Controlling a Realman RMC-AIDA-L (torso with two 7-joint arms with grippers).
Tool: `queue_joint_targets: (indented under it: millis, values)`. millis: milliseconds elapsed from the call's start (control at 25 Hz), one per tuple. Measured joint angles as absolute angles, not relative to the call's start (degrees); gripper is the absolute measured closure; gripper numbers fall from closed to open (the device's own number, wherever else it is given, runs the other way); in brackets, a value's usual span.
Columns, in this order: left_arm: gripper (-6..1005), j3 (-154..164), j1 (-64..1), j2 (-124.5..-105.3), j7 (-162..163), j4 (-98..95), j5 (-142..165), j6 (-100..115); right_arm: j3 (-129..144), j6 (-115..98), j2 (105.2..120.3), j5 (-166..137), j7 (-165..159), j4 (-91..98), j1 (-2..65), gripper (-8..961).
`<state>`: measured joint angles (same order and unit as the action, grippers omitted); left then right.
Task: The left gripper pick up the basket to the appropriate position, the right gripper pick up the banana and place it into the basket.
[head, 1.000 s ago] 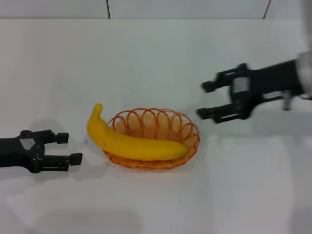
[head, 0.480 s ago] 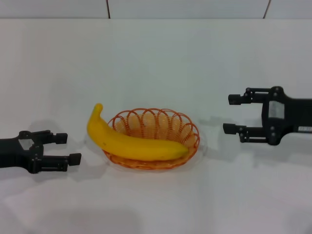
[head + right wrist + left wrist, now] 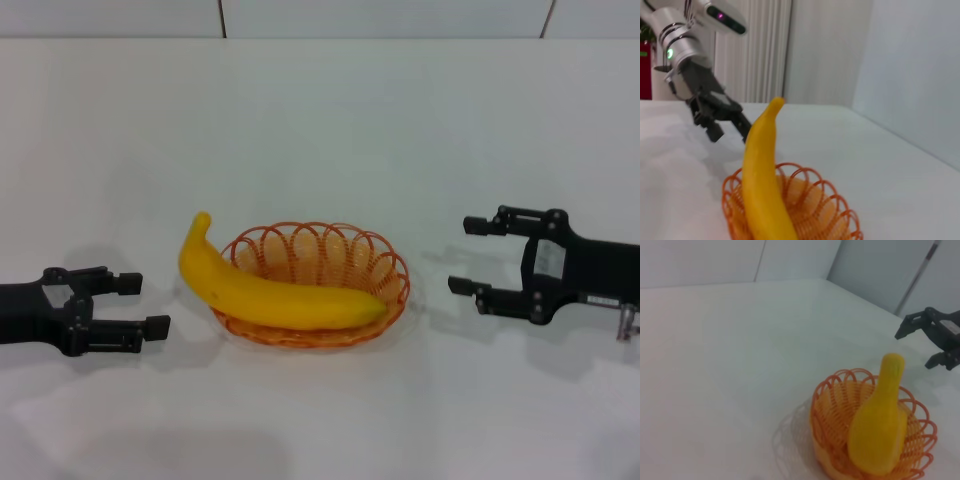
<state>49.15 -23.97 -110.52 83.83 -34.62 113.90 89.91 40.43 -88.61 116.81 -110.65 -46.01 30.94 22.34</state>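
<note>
White table, head view. Basket sits near the middle, orange wire loops, scalloped rim, flat on the table. Banana lies across the basket's near side, resting on the near rim; its stem end sticks out past the left rim and points up and to the far side, its other end stops inside the right rim.

Left gripper at the left edge, low over the table, pointing right at the basket. Fingers spread, nothing between them, fingertips near the banana's stem end but apart from it. Not touching basket.

Right gripper on the right side, pointing left at the basket. Fingers released, wide gap, nothing held. Tips near the basket's right rim with clear table between.

Left wrist view: basket and banana close, banana seen end-on with its stem tip raised over the far rim; right gripper beyond them, fingers apart.

Right wrist view: banana runs over the basket, stem tip raised; left gripper beyond on its black arm with white-grey housing, fingers apart.
</note>
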Motion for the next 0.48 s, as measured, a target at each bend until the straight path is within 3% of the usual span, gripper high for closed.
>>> queue_joint_targets:
  millis: [240, 480]
  values:
    - [91, 49.2, -23.4, -110.62, 77.0, -34.5, 113.9, 90.7, 40.5, -88.9, 116.76, -112.8, -46.0, 30.4, 22.8, 253]
    - [91, 48.0, -21.7, -112.2, 65.4, -34.7, 113.3, 90.0, 39.8, -89.0, 116.73, -112.4, -47.0, 29.6, 22.7, 221]
